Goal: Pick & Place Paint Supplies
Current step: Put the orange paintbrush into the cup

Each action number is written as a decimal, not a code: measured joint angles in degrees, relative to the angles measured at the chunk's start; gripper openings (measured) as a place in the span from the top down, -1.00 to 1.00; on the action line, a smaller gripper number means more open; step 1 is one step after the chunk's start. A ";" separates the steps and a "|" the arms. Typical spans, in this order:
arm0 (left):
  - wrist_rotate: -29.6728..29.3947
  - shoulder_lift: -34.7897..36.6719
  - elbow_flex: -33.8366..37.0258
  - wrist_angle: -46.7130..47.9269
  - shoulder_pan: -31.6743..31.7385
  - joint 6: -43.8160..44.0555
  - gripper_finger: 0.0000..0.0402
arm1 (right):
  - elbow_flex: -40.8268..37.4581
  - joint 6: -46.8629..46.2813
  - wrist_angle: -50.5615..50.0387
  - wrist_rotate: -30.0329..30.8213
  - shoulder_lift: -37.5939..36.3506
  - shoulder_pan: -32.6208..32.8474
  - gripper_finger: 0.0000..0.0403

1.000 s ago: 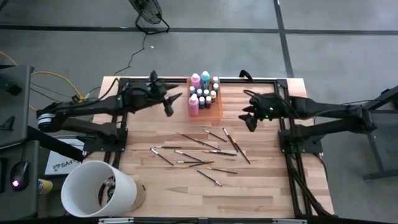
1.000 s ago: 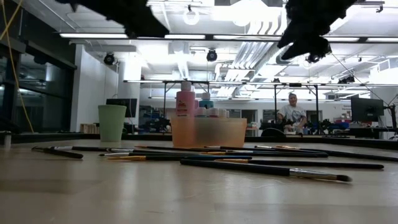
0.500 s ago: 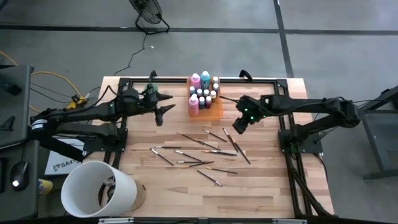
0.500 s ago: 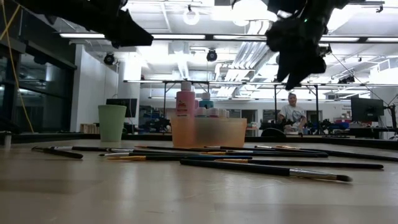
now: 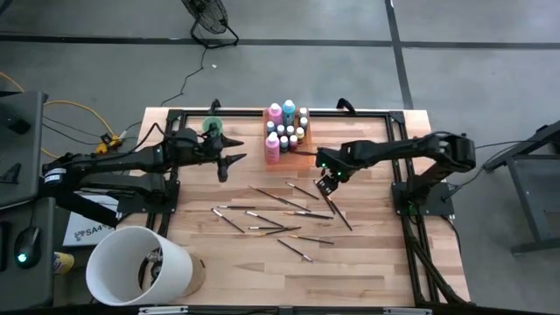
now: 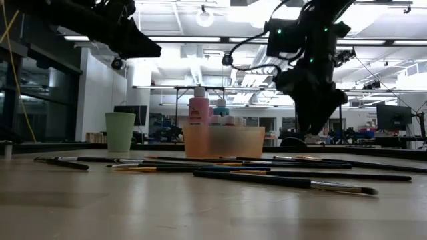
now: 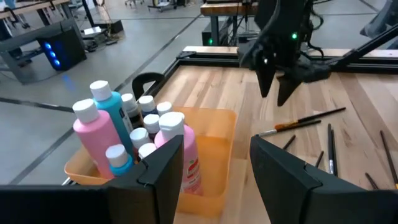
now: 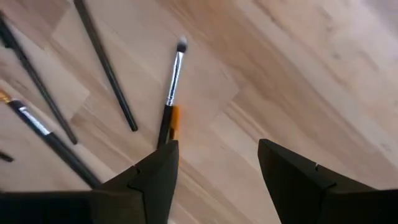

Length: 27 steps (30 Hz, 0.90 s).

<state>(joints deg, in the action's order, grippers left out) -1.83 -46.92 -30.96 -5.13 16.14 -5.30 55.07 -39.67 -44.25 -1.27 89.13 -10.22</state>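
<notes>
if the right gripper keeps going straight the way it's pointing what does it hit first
Probably the bare wooden table. The right gripper, open, points down at it, with an orange-banded brush lying just to one side of its line. How far above it hangs is unclear.

Behind the orange tray [image 6: 223,141], the tiny bottles [image 6: 229,121] are mostly hidden; the brush [image 8: 172,93] handle vanishes behind a finger.

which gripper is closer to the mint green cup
Left. The left gripper hovers just in front of the mint-green cup, while the right gripper is far across, past the orange tray, over the brushes.
</notes>
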 joint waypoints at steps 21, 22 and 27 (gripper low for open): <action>1.05 -0.02 0.00 -0.74 -0.02 -0.04 0.11 | -0.02 -4.31 5.89 4.22 7.95 3.94 -0.07; 1.05 -0.02 0.00 -0.74 -0.02 -0.04 0.11 | -0.02 -4.31 5.81 4.25 7.95 3.95 -0.07; 1.05 -0.02 0.00 -0.63 -0.02 -0.04 0.11 | -0.05 -5.54 5.41 4.14 8.89 4.75 -0.07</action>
<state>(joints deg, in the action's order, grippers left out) -0.78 -46.94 -30.96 -5.76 16.12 -5.34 55.02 -45.21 -38.84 2.87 98.03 -5.46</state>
